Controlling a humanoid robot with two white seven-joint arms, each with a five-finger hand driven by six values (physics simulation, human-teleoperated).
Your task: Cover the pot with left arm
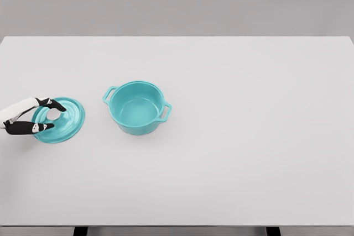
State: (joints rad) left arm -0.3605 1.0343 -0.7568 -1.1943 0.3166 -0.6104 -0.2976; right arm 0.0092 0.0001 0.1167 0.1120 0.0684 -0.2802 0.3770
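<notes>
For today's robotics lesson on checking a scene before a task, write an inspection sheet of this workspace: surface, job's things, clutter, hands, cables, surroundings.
Surface: white table, plain.
Job's things: teal pot, upright, uncovered, nothing seen inside; teal lid flat on the table to the pot's left, apart from it.
Clutter: nothing seen.
Hands: left hand at the lid, fingers around its white knob; right hand not in view.
Cables: nothing seen.
Surroundings: grey wall behind; dark table legs at the bottom edge.
</notes>
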